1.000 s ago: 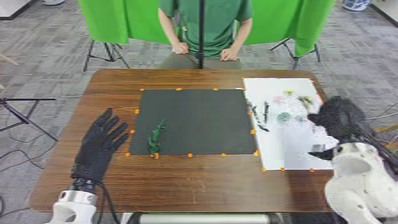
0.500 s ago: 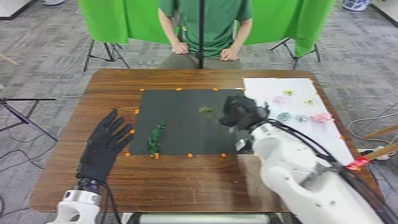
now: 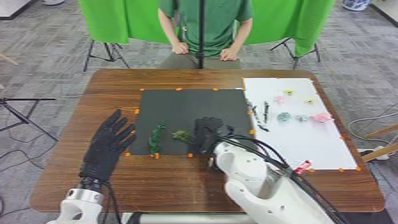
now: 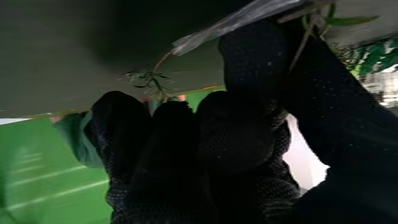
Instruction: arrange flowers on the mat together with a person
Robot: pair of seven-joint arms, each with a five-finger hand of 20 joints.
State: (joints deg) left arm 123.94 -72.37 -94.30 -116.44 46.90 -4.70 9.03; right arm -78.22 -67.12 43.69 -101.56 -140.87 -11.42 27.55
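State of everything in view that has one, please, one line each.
left hand: open
right hand: curled round a stem
leafy sprig: held, over the dark mat
fern: lying on the dark mat
dark mat: flat
white mat: flat
pink flower: lying on the white mat

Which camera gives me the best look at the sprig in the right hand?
The right wrist view: it is closest, showing the sprig's fine leaves, its reddish stem and the clear wrap at the right hand. The head view shows a small leafy tuft beside that hand, over the dark mat.
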